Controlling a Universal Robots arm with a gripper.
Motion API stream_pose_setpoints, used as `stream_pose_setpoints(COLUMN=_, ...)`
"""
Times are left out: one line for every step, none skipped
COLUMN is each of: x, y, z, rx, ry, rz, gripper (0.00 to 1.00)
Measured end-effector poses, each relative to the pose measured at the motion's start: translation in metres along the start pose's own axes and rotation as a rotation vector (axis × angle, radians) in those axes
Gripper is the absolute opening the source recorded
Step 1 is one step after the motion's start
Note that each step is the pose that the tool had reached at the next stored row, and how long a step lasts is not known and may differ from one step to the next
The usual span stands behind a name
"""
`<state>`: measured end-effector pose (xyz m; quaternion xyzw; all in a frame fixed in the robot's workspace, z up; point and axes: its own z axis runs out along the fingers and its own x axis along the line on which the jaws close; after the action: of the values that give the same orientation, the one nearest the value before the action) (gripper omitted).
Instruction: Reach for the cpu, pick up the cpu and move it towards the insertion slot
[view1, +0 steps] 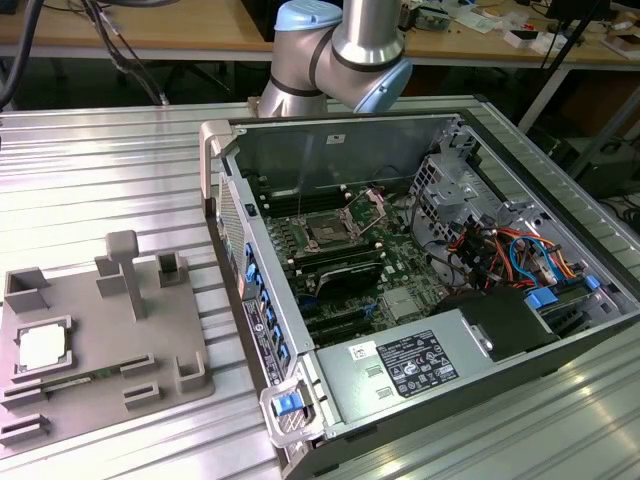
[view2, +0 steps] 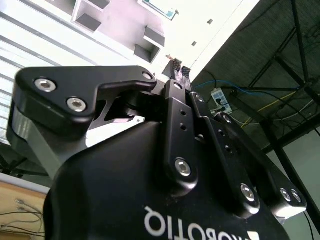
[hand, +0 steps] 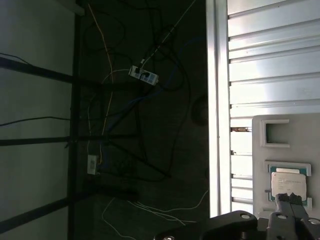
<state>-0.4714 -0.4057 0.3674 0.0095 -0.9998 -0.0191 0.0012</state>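
Cpu is seen lying flat, bright face up, in a recess of the grey tray. In the exterior view it lies at about eight o'clock from the insertion slot, well apart from it. The reach is judged to be the step in hand: nothing is held, and in the first wrist view the gripper is seen well apart from the chip, roughly in line with it. Its fingers are set close together, with no gap visible in either wrist view. A grasp would call for the fingers to be spread past the chip's edges and brought down squarely. The chip appears thin and square, with a silvery-white metal top.
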Motion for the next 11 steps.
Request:
stream_pose_setpoints(x=0.0, y=0.0, z=0.0, rx=0.0, ry=0.0, rz=0.0, gripper=0.11)
stream_pose_setpoints(x=0.0, y=0.0, z=0.0, rx=0.0001, ry=0.0, rz=0.0, gripper=0.11)
stream_pose_setpoints(x=0.0005, y=0.0, z=0.0, rx=0.0001, ry=0.0001, rz=0.0, gripper=0.11)
stream_pose_setpoints(x=0.0012, y=0.0001, z=0.0, rx=0.0, ry=0.0, rz=0.0, gripper=0.11)
stream_pose_setpoints(x=0.0019, y=0.0001, z=0.0, rx=0.0001, ry=0.0001, rz=0.0, gripper=0.11)
stream_pose_setpoints(x=0.0025, y=0.0001, z=0.0, rx=0.0, ry=0.0, rz=0.0, gripper=0.11)
stream_pose_setpoints(x=0.0036, y=0.0001, z=0.0, rx=0.0, ry=0.0, rz=0.0, gripper=0.11)
stream_pose_setpoints(x=0.0044, y=0.0001, z=0.0, rx=0.0, ry=0.0, rz=0.0, gripper=0.11)
stream_pose_setpoints(x=0.0053, y=0.0001, z=0.0001, rx=0.0, ry=-0.0001, rz=0.0, gripper=0.11)
stream_pose_setpoints(x=0.0062, y=0.0001, z=0.0001, rx=0.0, ry=-0.0001, rz=0.0, gripper=0.11)
stream_pose_setpoints(x=0.007, y=0.0001, z=0.0, rx=0.0001, ry=0.0, rz=0.0, gripper=0.11)
